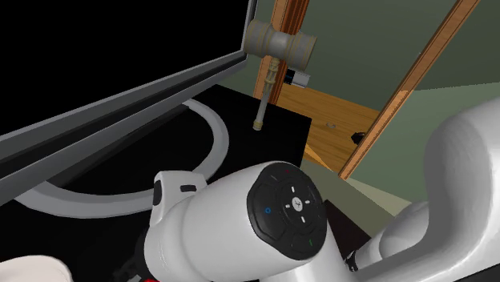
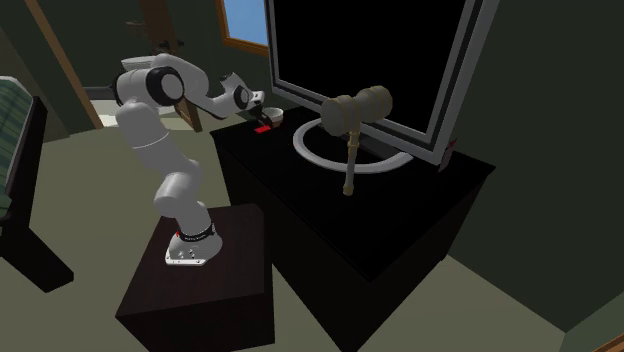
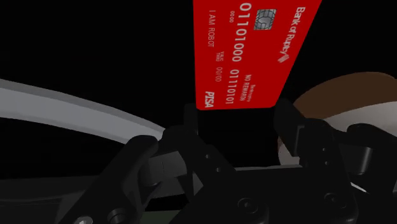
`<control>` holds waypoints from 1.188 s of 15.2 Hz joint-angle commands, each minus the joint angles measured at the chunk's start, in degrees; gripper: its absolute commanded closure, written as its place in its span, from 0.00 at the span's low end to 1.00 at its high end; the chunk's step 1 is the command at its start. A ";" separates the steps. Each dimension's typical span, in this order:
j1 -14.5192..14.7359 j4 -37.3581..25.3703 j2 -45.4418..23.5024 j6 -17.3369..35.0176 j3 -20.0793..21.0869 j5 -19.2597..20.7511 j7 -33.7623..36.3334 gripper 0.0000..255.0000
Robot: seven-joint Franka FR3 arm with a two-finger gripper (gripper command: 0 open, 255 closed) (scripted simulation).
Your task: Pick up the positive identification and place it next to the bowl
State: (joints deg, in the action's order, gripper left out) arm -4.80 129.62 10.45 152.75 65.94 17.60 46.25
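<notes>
Closest in: the gripper (image 3: 236, 119) looks pinched on the near end of one red bank card (image 3: 245, 51), jaws only card-width apart. The card sticks up clear of the black table (image 2: 400, 230), so I'd call it lifted. One bowl (image 3: 347, 92), brown inside, sits just beside it. My read is we're at the placing step: lower the card flat next to the bowl, not into it, then let go. Further back there's one grey ring stand (image 2: 305, 150), one gavel (image 2: 350, 135) standing on its handle, and one monitor (image 2: 370, 60).
</notes>
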 commanded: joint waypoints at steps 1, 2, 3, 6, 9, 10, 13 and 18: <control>-1.81 0.66 -0.90 1.09 1.87 2.31 2.02 1.00; -3.06 0.91 -1.54 1.60 3.12 3.87 3.31 1.00; -4.47 1.13 -2.24 2.06 4.52 5.58 4.73 1.00; -9.85 1.52 -5.05 2.96 9.84 12.40 10.14 1.00; -16.04 1.12 -9.71 1.85 16.24 22.18 17.32 1.00; -15.70 1.12 -9.75 1.83 15.90 22.25 17.36 1.00; -15.51 1.11 -9.77 1.81 15.71 22.29 17.39 1.00; -15.50 1.11 -9.77 1.81 15.70 22.29 17.39 0.00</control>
State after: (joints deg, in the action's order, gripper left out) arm -20.30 130.74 0.68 154.56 81.64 39.87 63.63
